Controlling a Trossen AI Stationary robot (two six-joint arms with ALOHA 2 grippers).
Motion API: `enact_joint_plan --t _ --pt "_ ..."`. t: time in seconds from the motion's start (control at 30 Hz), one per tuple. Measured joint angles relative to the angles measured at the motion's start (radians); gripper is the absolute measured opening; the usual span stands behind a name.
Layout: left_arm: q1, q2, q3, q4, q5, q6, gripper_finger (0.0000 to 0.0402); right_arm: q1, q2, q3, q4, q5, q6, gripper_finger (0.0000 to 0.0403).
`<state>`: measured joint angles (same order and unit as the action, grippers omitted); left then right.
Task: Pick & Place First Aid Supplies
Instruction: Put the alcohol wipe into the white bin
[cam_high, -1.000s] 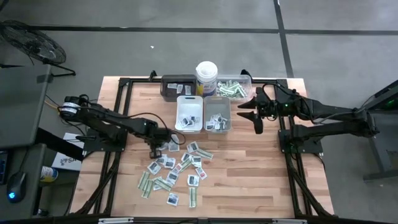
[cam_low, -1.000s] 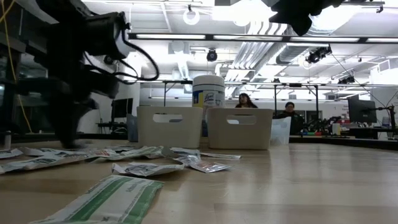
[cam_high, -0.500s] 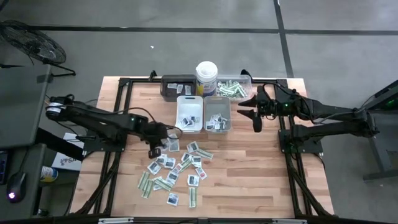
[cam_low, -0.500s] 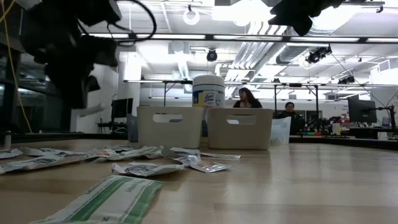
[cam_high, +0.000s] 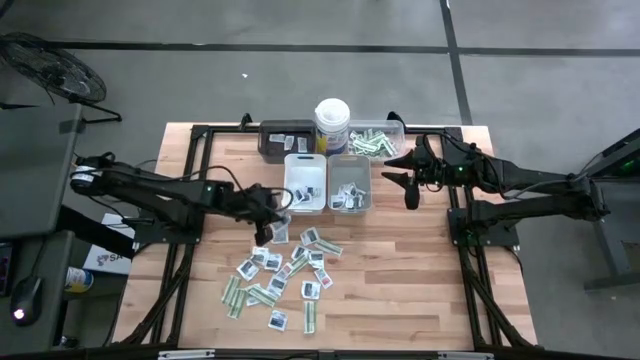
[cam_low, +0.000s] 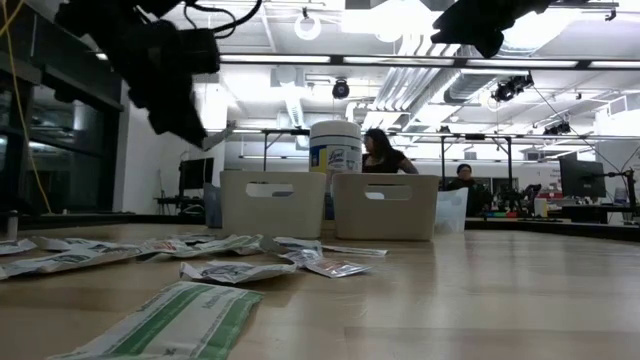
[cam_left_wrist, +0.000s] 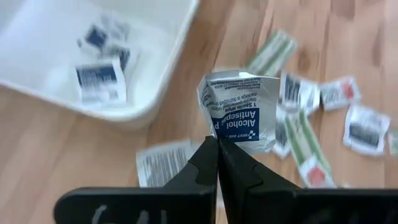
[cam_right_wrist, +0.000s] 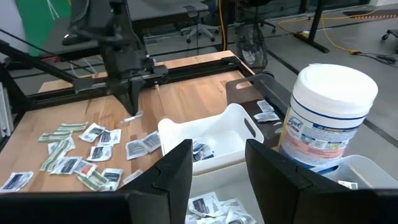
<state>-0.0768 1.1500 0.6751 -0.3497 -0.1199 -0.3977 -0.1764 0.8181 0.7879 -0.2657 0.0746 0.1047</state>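
The first aid supplies (cam_high: 285, 270) lie loose on the wooden table: white sachets and green-and-white strips. My left gripper (cam_high: 280, 206) hangs above the pile's far edge, just near of the white tray (cam_high: 305, 184), shut on one white sachet (cam_left_wrist: 239, 112) with blue "Alcohol Antiseptic" print. That sachet also shows in the low view (cam_low: 222, 133). My right gripper (cam_high: 404, 190) waits open in the air right of the grey tray (cam_high: 349, 184), and its own view shows nothing between its fingers (cam_right_wrist: 217, 168). My left gripper pinches the sachet's edge (cam_left_wrist: 225, 138) between its two fingertips, one finger (cam_left_wrist: 202, 163) on each face. The fingers slant down from the table's left. The sachet sticks out beyond the tips, slightly crumpled, lifted clear of the table and of the pile.
White and grey trays hold several sachets. Behind them stand a dark tray (cam_high: 284, 138), a tall white canister (cam_high: 332, 125) and a clear tray of green strips (cam_high: 375, 140). Bare wood lies right of the pile (cam_high: 420, 280). People show in the room beyond (cam_low: 378, 152).
My left gripper has risen from the pile with the sachet, tipped from pointing steeply down to a slant, and gone toward the far edge and right, toward the white tray. The sachet has been lifted clear of the table. In the room behind, a person has walked left.
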Motion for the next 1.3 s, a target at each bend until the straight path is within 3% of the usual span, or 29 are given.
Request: enact_joint_plan --t 0.27,0.63,0.97,1.3 --pt "0.160 0.000 0.088 -0.010 -0.012 0.160 0.0000 0.000 0.000 0.000 0.000 0.010 0.000 0.0142" --pt "0.403 0.088 0.194 -0.044 0.112 0.387 0.0000 0.000 0.000 0.000 0.000 0.019 0.009 0.0142" --pt "0.437 0.298 0.320 -0.088 0.165 0.517 0.0000 0.000 0.000 0.000 0.000 0.032 0.011 0.0142" --pt "0.437 0.460 0.438 -0.184 0.163 0.554 0.0000 0.000 0.000 0.000 0.000 0.032 0.026 0.0142"
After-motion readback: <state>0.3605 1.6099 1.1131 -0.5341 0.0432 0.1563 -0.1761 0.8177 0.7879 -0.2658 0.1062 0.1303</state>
